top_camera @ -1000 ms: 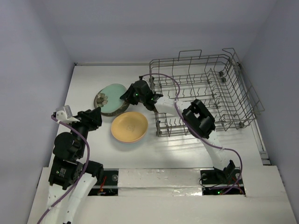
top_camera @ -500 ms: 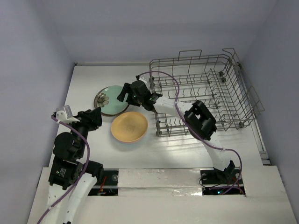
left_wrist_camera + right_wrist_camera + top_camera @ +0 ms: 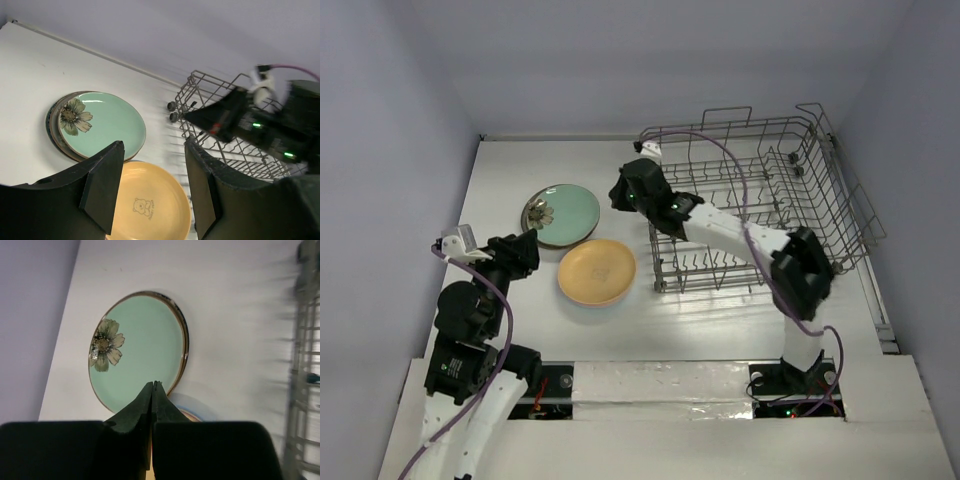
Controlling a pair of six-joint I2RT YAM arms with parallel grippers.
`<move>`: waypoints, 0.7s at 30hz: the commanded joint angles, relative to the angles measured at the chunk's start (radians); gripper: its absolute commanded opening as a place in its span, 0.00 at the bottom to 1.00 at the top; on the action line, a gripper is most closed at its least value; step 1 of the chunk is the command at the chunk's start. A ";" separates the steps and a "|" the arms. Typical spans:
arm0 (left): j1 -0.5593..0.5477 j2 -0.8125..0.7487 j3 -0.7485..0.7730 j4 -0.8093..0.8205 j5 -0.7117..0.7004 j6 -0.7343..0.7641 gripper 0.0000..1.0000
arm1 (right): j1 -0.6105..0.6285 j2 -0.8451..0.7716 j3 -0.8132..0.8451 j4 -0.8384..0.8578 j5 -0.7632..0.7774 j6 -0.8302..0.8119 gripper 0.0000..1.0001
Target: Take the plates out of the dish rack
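plates [image 3: 140, 350] lie just past the right hand [image 3: 153, 388], pinched shut on nothing: a mint plate [image 3: 563, 212] topping a stack [image 3: 531, 226], a yellow plate [image 3: 597, 271] beside it on the worktop [image 3: 500, 170]. left hand [image 3: 152, 187] gapes empty. dish rack [image 3: 800, 200] looks bare, so unloading seems finished.

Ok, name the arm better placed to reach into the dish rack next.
Right: the right gripper, shut and empty, hovers beside the dish rack; the left gripper sits across the plates.
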 commanded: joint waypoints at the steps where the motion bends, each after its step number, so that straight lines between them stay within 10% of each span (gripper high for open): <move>1: 0.007 0.026 0.005 0.051 0.019 0.012 0.49 | 0.007 -0.242 -0.148 0.172 0.050 -0.087 0.00; 7: 0.007 0.040 0.005 0.052 0.036 0.021 0.61 | 0.007 -0.702 -0.409 0.231 0.165 -0.218 0.12; 14: 0.016 0.042 0.005 0.063 0.065 0.041 0.68 | 0.007 -1.230 -0.716 0.152 0.351 -0.246 0.87; 21: 0.016 0.048 0.005 0.084 0.083 0.064 0.68 | 0.007 -1.519 -0.912 0.099 0.453 -0.237 0.89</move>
